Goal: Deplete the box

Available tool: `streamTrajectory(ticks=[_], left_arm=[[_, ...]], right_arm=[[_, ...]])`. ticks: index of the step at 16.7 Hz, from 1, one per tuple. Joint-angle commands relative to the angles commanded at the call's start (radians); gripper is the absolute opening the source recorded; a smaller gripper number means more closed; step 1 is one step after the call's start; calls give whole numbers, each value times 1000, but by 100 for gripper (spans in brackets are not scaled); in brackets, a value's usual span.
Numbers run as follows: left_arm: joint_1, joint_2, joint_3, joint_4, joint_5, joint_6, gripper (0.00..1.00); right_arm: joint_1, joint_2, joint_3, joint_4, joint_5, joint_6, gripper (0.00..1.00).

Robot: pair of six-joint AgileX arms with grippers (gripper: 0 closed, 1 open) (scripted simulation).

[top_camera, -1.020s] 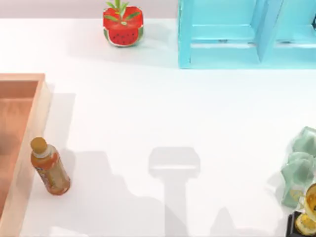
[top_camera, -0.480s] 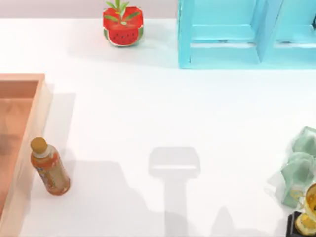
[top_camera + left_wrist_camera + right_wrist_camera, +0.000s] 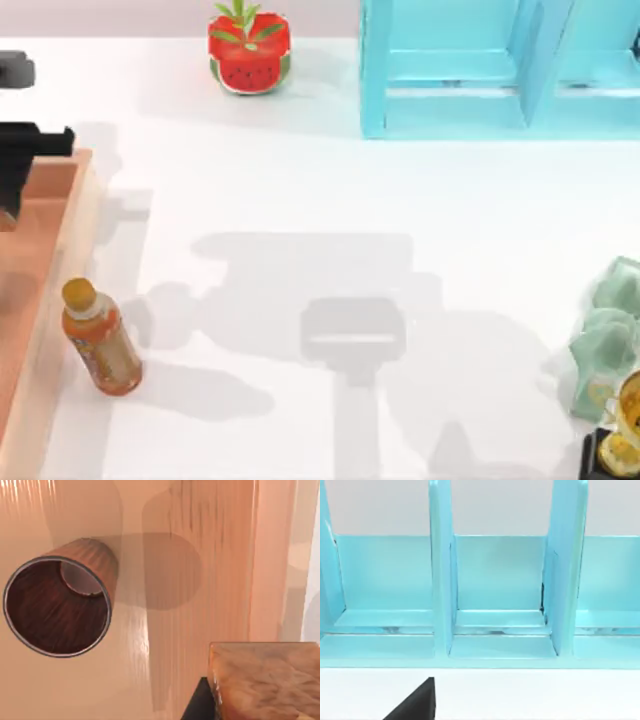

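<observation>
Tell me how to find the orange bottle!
Start at the big wooden box at the table's left edge. Just outside its right wall, near the front, stands the bottle. It is the only orange thing with a brownish-gold cap.

A matte black, blocky left arm (image 3: 25, 160) with squared edges is seen at nine o'clock.

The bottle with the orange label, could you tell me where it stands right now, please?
In the top view the bottle stands on the table's left side, just outside the box, beside its right wall.
</observation>
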Motion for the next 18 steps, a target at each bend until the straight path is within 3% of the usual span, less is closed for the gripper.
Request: streamTrajectory(ticks=[5, 8, 18], left_arm=[[-319, 233, 164, 65, -7, -331, 0], [-442, 338, 213, 85, -4, -460, 0], [-475, 382, 189, 133, 1, -493, 0]], right_arm=[[0, 0, 0, 0, 0, 0, 100], [0, 0, 0, 0, 0, 0, 100], [0, 0, 0, 0, 0, 0, 100]])
